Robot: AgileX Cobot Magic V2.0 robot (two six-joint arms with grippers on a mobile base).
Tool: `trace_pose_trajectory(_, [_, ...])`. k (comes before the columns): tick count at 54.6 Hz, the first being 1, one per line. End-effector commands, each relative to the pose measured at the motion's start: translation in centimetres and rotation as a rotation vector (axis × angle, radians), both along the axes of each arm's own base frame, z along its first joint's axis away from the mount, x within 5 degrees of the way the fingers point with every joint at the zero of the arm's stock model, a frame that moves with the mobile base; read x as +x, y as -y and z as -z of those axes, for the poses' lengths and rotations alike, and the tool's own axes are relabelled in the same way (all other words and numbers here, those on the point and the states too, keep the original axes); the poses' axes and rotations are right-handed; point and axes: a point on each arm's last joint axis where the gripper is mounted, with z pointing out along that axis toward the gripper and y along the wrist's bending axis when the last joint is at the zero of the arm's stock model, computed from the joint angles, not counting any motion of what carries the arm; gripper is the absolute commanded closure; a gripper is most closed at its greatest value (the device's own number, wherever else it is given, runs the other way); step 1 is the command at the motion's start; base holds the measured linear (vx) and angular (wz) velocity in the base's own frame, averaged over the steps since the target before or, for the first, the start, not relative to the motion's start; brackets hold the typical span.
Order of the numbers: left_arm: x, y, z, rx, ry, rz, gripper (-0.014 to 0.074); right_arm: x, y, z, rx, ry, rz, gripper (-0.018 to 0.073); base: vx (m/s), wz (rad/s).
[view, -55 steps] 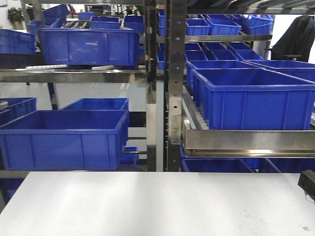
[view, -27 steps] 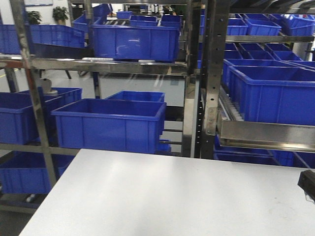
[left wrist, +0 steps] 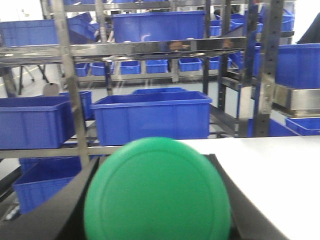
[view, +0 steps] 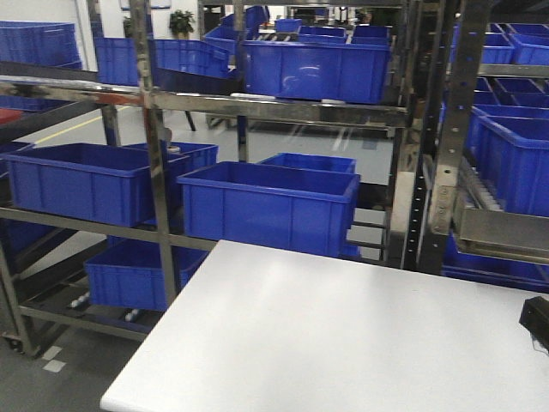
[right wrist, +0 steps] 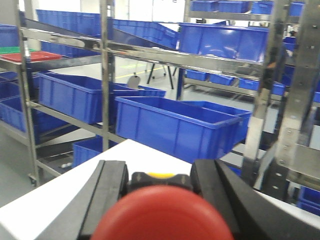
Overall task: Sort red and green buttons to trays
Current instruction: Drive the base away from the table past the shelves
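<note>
Green button [left wrist: 157,192] pinched in my left gripper [left wrist: 156,200], red button [right wrist: 162,216] clamped in my right gripper [right wrist: 160,186], white table [view: 326,326] beneath both, red tray [right wrist: 31,56] and green tray [right wrist: 9,49] shelved far left of my right gripper.

steel racks [view: 154,172] holding blue crates [view: 270,206]; white table [view: 343,335]; grey floor [view: 51,378].

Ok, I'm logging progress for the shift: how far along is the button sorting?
Nothing visibly done. In hand: the left gripper grips the green button, the right gripper the red button. Still to do: both drops; the red tray, with a green edge behind it, sits on a distant shelf in the right wrist view.
</note>
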Motion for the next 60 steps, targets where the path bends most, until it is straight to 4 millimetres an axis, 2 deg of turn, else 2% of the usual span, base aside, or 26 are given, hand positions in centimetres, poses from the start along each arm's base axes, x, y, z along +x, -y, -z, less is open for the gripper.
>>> trace_pose_trajectory(1, [-0.26, 0.19, -1.8, -0.049, 0.104, 0.028, 0.0596, -0.33, -0.24, -1.91, 0.027, 0.114, -0.035, 0.0568, -0.05, 0.24])
trace_pose_trajectory(24, [-0.26, 0.19, -1.8, -0.049, 0.104, 0.028, 0.0596, -0.33, -0.24, -1.91, 0.027, 0.114, -0.035, 0.0568, -0.01, 0.35])
trace_pose_trajectory(60, [-0.26, 0.19, -1.8, -0.049, 0.104, 0.028, 0.0596, -0.33, -0.24, -1.91, 0.027, 0.114, -0.035, 0.0568, 0.11, 0.65])
